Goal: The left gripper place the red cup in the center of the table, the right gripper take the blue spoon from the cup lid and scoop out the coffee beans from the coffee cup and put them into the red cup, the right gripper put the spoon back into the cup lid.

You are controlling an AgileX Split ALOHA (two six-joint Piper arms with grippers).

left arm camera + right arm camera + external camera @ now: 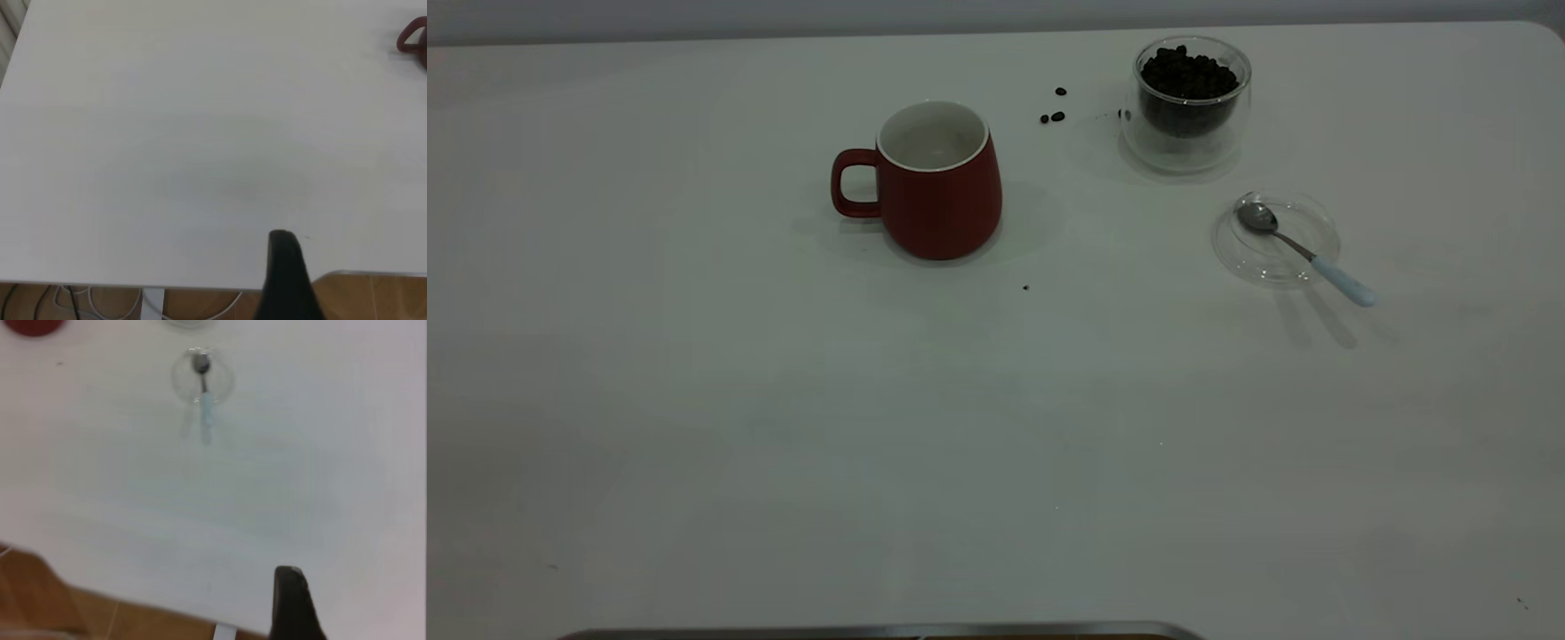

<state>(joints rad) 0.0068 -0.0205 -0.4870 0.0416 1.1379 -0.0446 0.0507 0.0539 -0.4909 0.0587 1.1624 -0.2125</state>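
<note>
No writing or brand marks are showing on anything here; one red cup (938, 182) is standing upright just left of centre in the upper half of the exterior view, handle pointing left, its white inside showing no beans; to its right, three loose coffee beans (1054, 108) are lying on the white table (783, 444), with a tiny dark speck lower down near the frame's middle; further right, at the upper right, one clear glass coffee cup (1185, 102) is sitting filled with dark beans; below and right of it, one clear cup lid (1274, 238) is lying flat, and the single blue spoon (1303, 252) is resting in it, metal bowl on the lid and pale blue handle sticking out over the lid's lower-right edge.

Neither arm is appearing in the exterior view; in each wrist view only one dark finger is showing, left gripper (287, 277) and right gripper (293, 603), both sitting near the table's edge, so I cannot tell whether either claw is apart or together.
</note>
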